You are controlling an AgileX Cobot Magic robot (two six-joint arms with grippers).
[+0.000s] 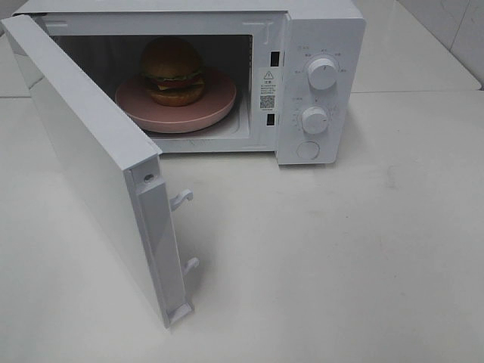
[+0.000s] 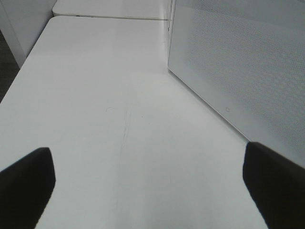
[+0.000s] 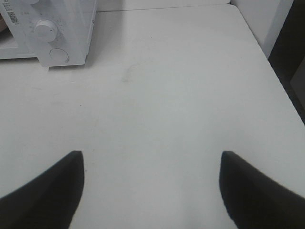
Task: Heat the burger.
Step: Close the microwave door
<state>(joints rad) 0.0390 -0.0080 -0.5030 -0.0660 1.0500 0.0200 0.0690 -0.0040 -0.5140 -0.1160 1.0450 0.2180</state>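
With the burger [image 1: 174, 69] already inside the microwave [image 1: 321, 34], its swung-out door [image 1: 83, 174] stands beside the empty, spread-open left gripper [image 2: 147, 191], nearer than the equally spread, empty right gripper [image 3: 152, 188].

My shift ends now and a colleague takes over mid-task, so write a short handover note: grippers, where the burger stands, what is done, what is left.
Left gripper: open, empty, above the white table, beside the outer face of the door of the white box-shaped microwave.
Right gripper: open, empty, above the table, apart from the microwave.
The glossy golden-brown burger sits on the round pink plate inside the microwave.
Done: burger loaded.
Left: the door stands wide open; likely shut it, then set the two white round dials.
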